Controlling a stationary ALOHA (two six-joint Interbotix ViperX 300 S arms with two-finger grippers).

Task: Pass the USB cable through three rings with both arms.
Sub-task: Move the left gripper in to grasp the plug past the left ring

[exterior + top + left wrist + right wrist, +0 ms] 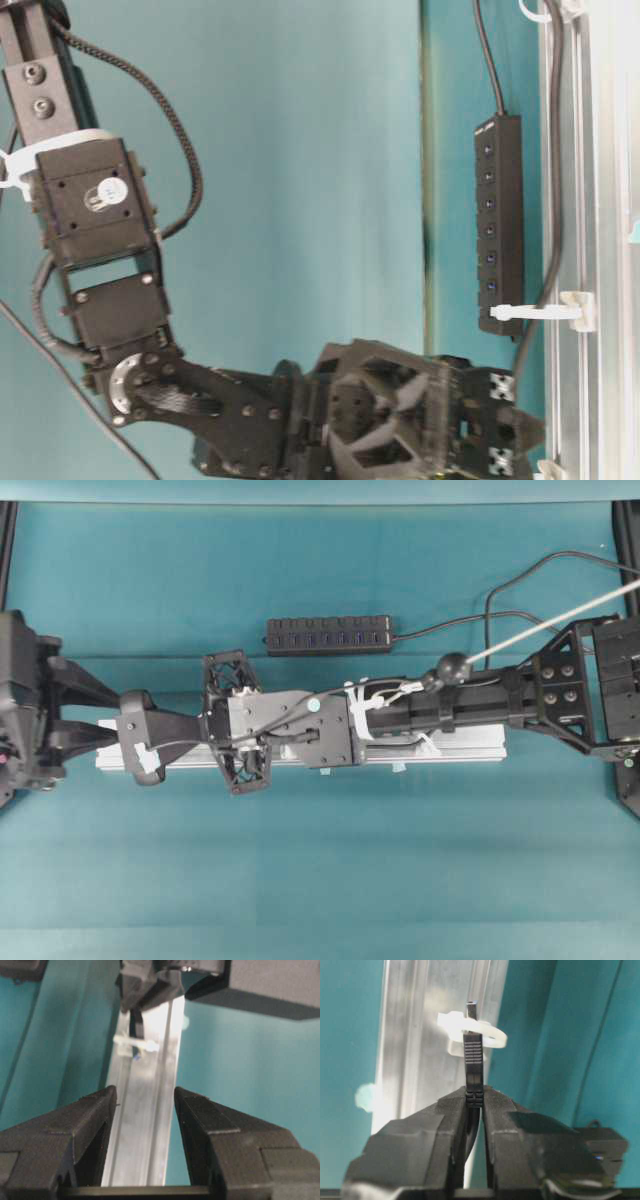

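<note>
One teal tabletop [300, 880], teal backdrop [300, 150]

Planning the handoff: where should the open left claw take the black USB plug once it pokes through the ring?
Grip the black USB plug by its silver tip, from the far side of the whitish plastic ring. The right claw is clamped on the ribbed body behind, so only the tip is free.

The surface [300, 880] is teal; the rail [415, 1035] silver; the ring [492, 1037] whitish, perhaps translucent; the ribbed USB plug [473, 1067] black.
</note>
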